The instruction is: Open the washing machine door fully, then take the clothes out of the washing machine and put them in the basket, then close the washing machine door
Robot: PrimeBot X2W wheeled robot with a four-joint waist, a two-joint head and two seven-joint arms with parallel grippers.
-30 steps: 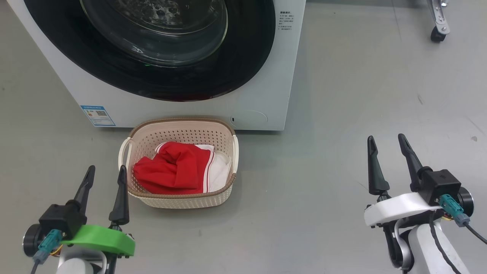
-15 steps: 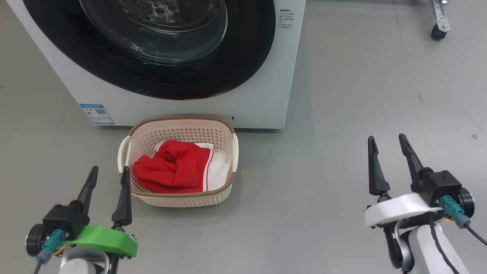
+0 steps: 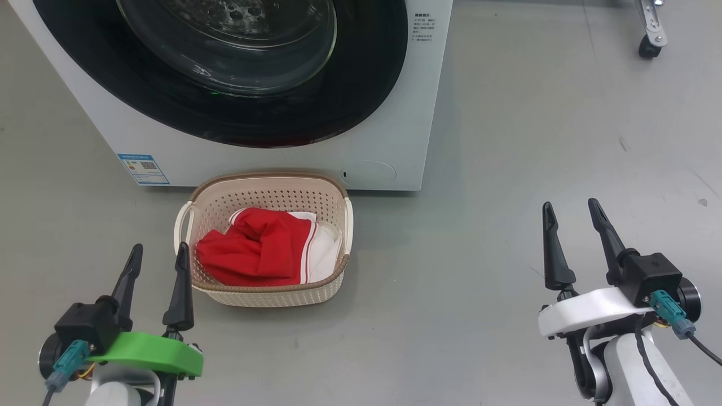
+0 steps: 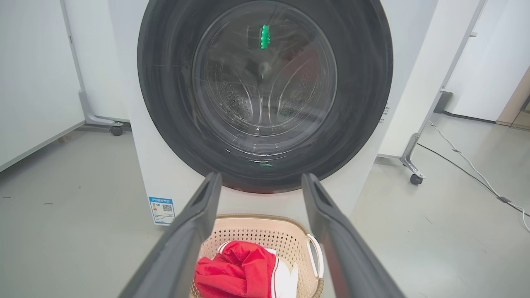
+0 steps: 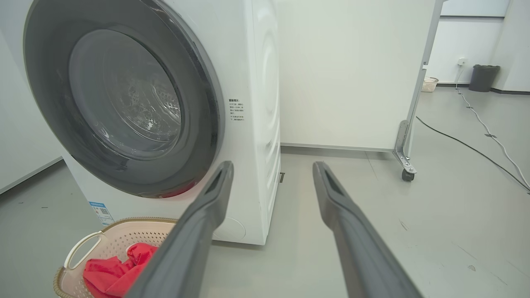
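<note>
Head view: washing machine point(image 3: 417, 113) at the top, washing machine door point(image 3: 366, 96) shut flat against it. On the floor point(image 3: 479, 254) just before the machine's front, cream basket point(image 3: 271, 296) holding the red-and-white clothes point(image 3: 254, 254). Left gripper point(image 3: 159, 248) just beside the basket's left handle, fingers apart, empty. Right gripper point(image 3: 569, 204) well apart to the right, fingers likewise spread, empty.

Added by the left wrist view: dimpled drum point(image 4: 256, 95) behind the door glass.

Added by the right wrist view: the machine's white side, a cable point(image 5: 468, 145) across the floor, a dark bin point(image 5: 483, 77) by the far wall.
</note>
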